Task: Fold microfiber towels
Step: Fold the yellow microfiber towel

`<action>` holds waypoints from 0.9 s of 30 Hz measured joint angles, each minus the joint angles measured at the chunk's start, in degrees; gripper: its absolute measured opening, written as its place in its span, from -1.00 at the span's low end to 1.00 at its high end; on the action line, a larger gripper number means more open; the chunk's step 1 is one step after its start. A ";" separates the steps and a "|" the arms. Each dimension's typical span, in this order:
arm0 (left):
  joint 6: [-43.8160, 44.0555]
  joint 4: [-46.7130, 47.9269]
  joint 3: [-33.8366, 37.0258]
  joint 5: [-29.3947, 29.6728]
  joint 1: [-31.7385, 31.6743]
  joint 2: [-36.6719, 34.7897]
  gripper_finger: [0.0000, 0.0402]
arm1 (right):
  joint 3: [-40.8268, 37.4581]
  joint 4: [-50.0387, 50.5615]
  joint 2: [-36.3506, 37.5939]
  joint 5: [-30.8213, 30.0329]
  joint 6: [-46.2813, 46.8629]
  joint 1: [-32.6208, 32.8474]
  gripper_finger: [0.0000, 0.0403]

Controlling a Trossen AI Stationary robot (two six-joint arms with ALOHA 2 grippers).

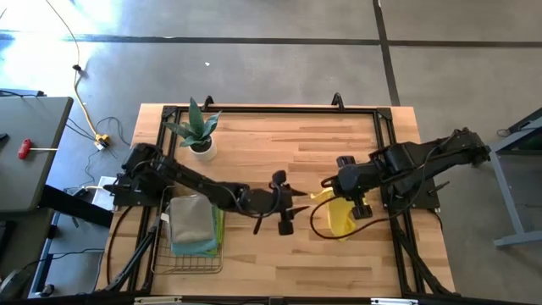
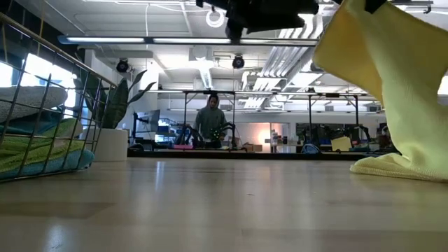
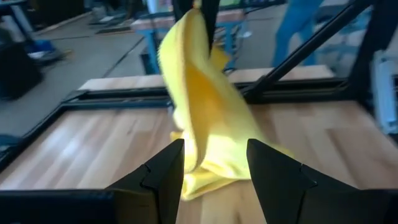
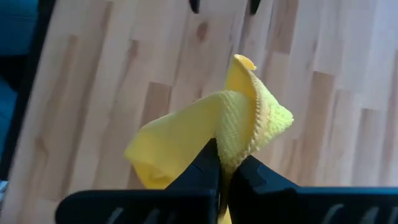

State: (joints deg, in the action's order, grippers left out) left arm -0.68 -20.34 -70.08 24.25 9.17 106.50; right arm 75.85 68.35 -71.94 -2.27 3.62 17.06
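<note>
So we judge the folding barely begun: across the table from the dark wire-mesh basket (image 1: 188,239) of stacked cloths, our right gripper (image 4: 225,167) pinches the soft bright-yellow microfiber towel (image 1: 341,214) unfolded, our left gripper (image 3: 214,163) gaping empty nearby.

Yellow towel (image 4: 205,134) nubby cloth; table (image 1: 279,140) pale wood, prob. satin.
</note>
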 joint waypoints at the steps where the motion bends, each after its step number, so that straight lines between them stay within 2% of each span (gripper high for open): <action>1: 0.23 -0.50 0.00 -1.68 -0.65 0.00 -0.19 | 0.00 -0.05 0.00 -1.01 -0.83 0.24 -1.00; 3: 0.99 -0.67 0.00 -4.26 -1.90 0.00 -0.19 | 0.00 -0.39 0.00 -2.50 -2.31 0.58 -1.00; 10: 2.48 -0.54 0.00 -4.78 -5.29 0.44 -0.19 | 0.00 -2.87 0.00 -4.10 -7.01 0.70 -1.00; 19: 2.86 -0.52 0.00 -10.77 -6.71 0.44 -0.19 | 0.00 -4.78 0.00 -6.96 -10.10 0.57 -1.00; 22: 1.89 -0.54 0.00 -10.93 -6.51 0.44 -0.19 | 0.00 -4.76 0.00 -6.94 -10.05 0.57 -1.00; 27: 0.00 -2.48 0.00 -7.49 -6.43 0.44 -0.19 | 0.00 -3.95 0.00 -6.10 -8.54 0.57 -1.00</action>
State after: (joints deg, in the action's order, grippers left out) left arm -0.68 -22.82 -70.08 16.76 2.74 106.94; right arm 75.85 64.40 -71.94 -8.38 -4.92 17.63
